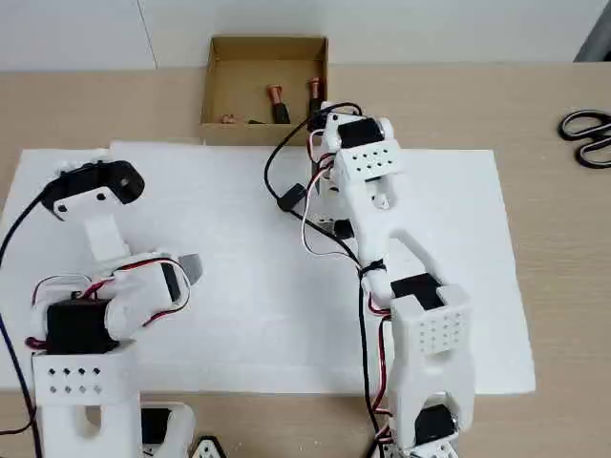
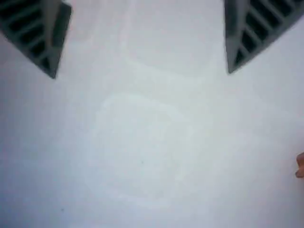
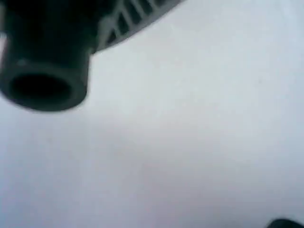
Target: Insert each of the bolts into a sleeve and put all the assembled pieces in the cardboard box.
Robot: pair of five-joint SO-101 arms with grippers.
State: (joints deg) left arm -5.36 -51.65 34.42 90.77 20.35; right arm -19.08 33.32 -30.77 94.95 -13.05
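Left gripper (image 2: 141, 71) hangs wide open over the white foam sheet (image 1: 239, 286), holding nothing. Right gripper (image 3: 71, 33) seems clamped on a black sleeve (image 3: 45, 71), near the cardboard box (image 1: 215, 95) farther back, which holds assembled pieces (image 1: 277, 103).

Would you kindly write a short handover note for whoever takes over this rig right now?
Left hand: open, empty, over the white foam sheet.
Right hand: shut on a black sleeve, beside the cardboard box.
Done: a few bolt-and-sleeve pieces lie in the box.
To do: I cannot tell whether the held sleeve carries a bolt; check, then box it.
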